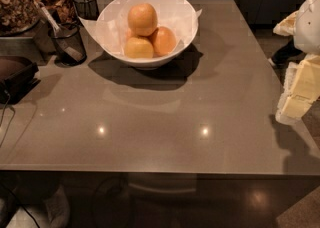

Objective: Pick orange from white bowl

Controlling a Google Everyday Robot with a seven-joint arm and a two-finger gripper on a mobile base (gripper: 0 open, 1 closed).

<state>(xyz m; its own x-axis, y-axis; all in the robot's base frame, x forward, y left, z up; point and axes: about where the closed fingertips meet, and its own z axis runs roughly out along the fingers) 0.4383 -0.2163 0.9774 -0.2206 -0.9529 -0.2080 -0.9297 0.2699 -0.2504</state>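
The white bowl [109,18] stands at the back middle of the grey table, lined with white paper whose corners poke over the rim. Three fruits are piled in it. The orange [142,18] is the largest, light orange-yellow, and lies on top. A deeper reddish-orange fruit [163,40] lies lower right, and a smaller, yellower fruit [138,48] lower front. My gripper [296,99], pale yellow under a white arm, hangs at the right edge of the view, off the table's right side and far from the bowl. It holds nothing that I can see.
Two black wire-mesh cups [68,43] [86,6] stand left of the bowl, one with a utensil in it. Jars of snacks [17,2] and a dark tray-like object [15,76] sit at far left. The table's front edge [160,172] runs across the lower view.
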